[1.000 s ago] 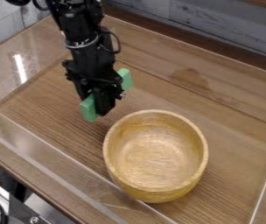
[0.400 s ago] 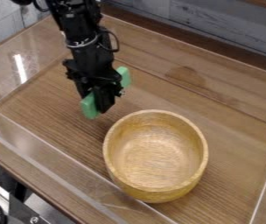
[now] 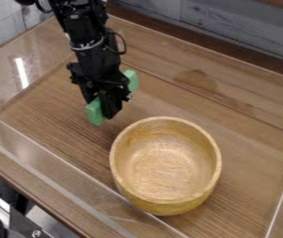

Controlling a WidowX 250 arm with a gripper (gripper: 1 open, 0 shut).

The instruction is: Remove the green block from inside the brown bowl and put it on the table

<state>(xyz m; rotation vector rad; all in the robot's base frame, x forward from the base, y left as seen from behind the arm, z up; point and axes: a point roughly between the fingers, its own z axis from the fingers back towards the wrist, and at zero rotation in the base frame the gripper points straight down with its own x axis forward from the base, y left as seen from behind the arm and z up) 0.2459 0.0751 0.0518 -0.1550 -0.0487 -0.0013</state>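
Observation:
The green block (image 3: 98,112) is clamped crosswise between the fingers of my black gripper (image 3: 107,100), its ends sticking out at lower left and upper right. It hangs just above the table (image 3: 219,93), to the upper left of the brown bowl (image 3: 167,164). That bowl is a round light-tan wooden one with thick walls, and nothing lies inside it. The arm comes down from the top left of the view.
Clear acrylic walls (image 3: 33,149) border the wood-grain tabletop on the left, front and back. The bowl takes up the lower middle; bare tabletop lies to the right of the gripper and behind the bowl.
The gripper with the green block has risen very slightly away from the table; otherwise nothing has moved.

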